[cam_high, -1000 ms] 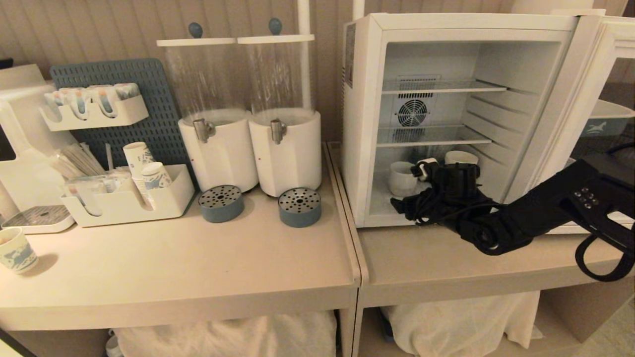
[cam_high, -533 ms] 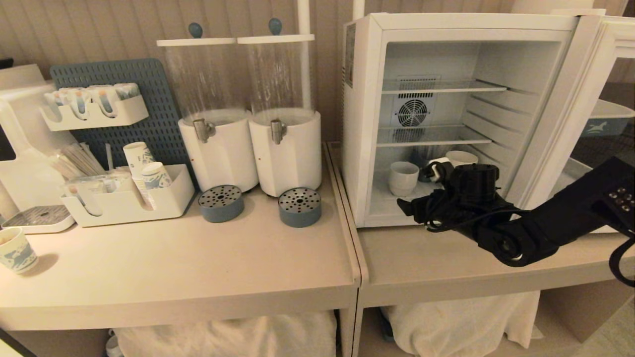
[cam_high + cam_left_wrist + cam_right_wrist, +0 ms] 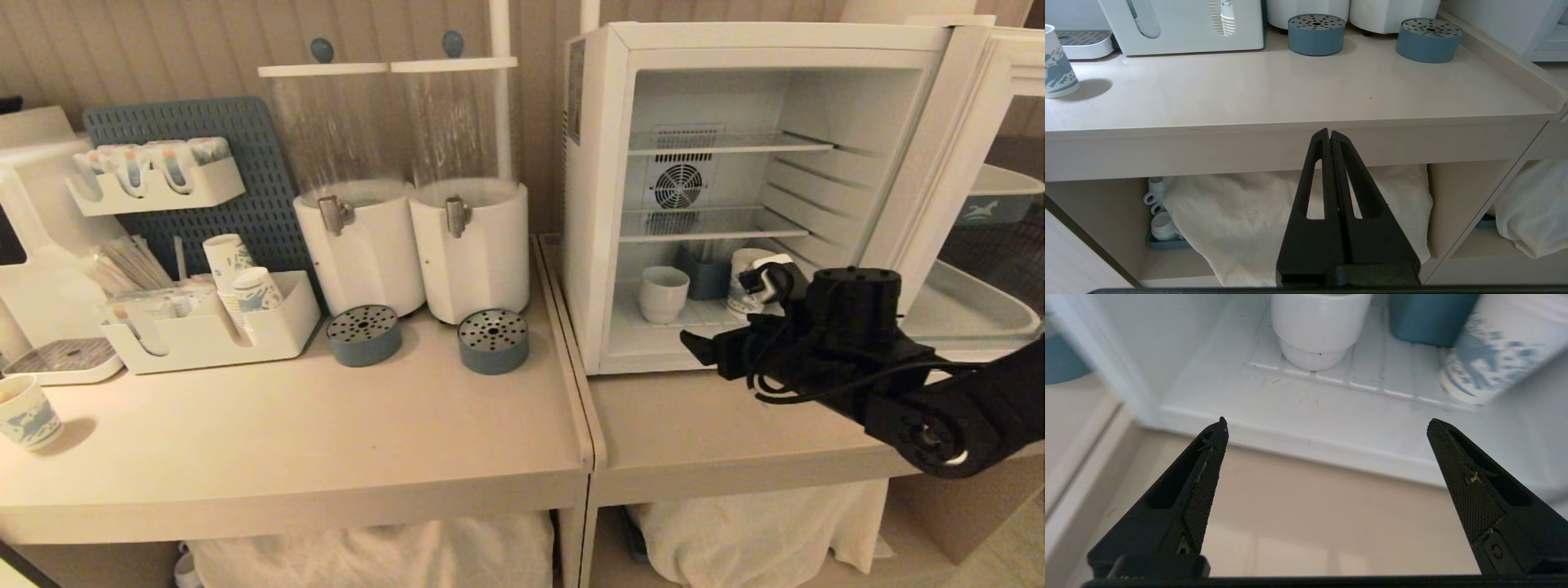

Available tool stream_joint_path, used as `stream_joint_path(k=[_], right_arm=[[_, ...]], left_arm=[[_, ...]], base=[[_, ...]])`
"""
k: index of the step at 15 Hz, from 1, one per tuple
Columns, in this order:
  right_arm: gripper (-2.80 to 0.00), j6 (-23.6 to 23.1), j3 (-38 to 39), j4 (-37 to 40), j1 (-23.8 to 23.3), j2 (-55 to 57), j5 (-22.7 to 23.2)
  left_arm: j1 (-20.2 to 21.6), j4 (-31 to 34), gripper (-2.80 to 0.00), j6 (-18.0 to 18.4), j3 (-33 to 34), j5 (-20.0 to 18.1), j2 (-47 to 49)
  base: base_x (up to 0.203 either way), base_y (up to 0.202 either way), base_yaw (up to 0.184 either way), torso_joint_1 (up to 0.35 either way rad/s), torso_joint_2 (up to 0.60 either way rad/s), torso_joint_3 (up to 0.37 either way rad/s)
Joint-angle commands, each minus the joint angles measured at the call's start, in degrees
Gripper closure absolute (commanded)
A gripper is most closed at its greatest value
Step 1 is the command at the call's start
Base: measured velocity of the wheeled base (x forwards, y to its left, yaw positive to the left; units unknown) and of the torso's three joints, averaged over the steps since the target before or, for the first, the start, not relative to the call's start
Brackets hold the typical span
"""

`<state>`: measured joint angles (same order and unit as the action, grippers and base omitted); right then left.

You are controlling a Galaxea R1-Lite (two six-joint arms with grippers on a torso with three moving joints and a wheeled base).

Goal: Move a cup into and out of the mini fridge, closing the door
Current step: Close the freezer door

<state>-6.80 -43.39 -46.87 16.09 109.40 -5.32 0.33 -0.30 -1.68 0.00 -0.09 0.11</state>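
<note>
Beige worktop (image 3: pixel 718 425) carries white boxy mini fridge (image 3: pixel 596 204), its pale glass-windowed door (image 3: pixel 971 163) swung wide. Small squat white cup (image 3: pixel 663 293) is seen on the fridge floor, at ten o'clock from the right hand (image 3: pixel 1327 428), spread wide, empty, outside the sill; door-closing judged next.

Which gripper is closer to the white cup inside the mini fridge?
Right. The right gripper hangs open just outside the mini fridge, facing the cup. The left gripper is shut, parked low before the other counter.
</note>
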Motion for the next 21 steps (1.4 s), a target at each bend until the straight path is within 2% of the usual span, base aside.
stream_joint_path(k=[1, 4, 5, 6, 9, 13, 14, 15, 16, 17, 18, 20, 21], right_arm=[[-2.8, 0.0, 3.96, -0.14, 0.05, -8.01, 0.07], [-2.8, 0.31, 9.2, 1.08, 0.21, -17.06, 0.05], [-0.85, 0.49, 11.06, 2.07, 0.25, -22.03, -0.16], [0.0, 0.95, 12.74, 3.75, 0.26, -26.88, -0.53], [0.0, 2.84, 15.31, 14.17, 0.38, -45.17, -3.41], [0.0, 2.31, 11.49, 42.77, 1.58, -71.29, -12.97], [0.0, 2.13, 9.46, 50.76, 0.93, -76.37, -15.37], [0.0, 1.98, 7.07, 58.77, -1.63, -80.55, -17.43], [0.0, 1.81, 5.21, 63.47, -5.86, -83.47, -18.42], [0.0, 1.51, 4.09, 66.62, -9.72, -87.52, -17.72], [0.0, 1.32, 3.29, 69.98, -12.46, -92.66, -14.34], [0.0, 2.11, 1.22, 78.42, -14.98, -101.52, -8.96], [0.0, 2.99, 0.72, 81.85, -15.45, -106.21, -4.47]], left_arm=[[0.02, 0.03, 0.0, -0.06, 0.08, 0.0, -0.02], [0.02, -0.05, 0.0, -0.08, 0.0, 0.09, -0.02], [0.02, -0.05, 0.0, -0.08, 0.0, 0.09, -0.02], [0.02, -0.05, 0.0, -0.08, 0.0, 0.0, -0.02], [0.02, 0.0, 0.0, -0.08, 0.02, 0.03, -0.02], [0.02, -0.05, 0.0, -0.08, 0.01, 0.0, -0.02], [0.02, -0.05, 0.0, -0.15, 0.08, 0.07, -0.02], [0.02, -0.05, 0.0, -0.16, 0.09, 0.06, -0.02], [0.02, -0.05, 0.0, -0.16, 0.05, 0.09, -0.02], [0.02, -0.05, 0.0, -0.16, 0.09, 0.09, -0.02], [0.02, 0.04, 0.0, -0.16, 0.09, 0.09, -0.02], [0.02, -0.05, 0.0, -0.16, 0.09, 0.09, -0.02], [0.02, -0.05, 0.0, -0.16, 0.09, 0.02, -0.02]], base=[[0.0, 0.0, 0.0, 0.0, 0.0, 0.0], [0.0, 0.0, 0.0, 0.0, 0.0, 0.0], [0.0, 0.0, 0.0, 0.0, 0.0, 0.0], [0.0, 0.0, 0.0, 0.0, 0.0, 0.0], [0.0, 0.0, 0.0, 0.0, 0.0, 0.0], [0.0, 0.0, 0.0, 0.0, 0.0, 0.0], [0.0, 0.0, 0.0, 0.0, 0.0, 0.0], [0.0, 0.0, 0.0, 0.0, 0.0, 0.0], [0.0, 0.0, 0.0, 0.0, 0.0, 0.0], [0.0, 0.0, 0.0, 0.0, 0.0, 0.0], [0.0, 0.0, 0.0, 0.0, 0.0, 0.0], [0.0, 0.0, 0.0, 0.0, 0.0, 0.0], [0.0, 0.0, 0.0, 0.0, 0.0, 0.0]])
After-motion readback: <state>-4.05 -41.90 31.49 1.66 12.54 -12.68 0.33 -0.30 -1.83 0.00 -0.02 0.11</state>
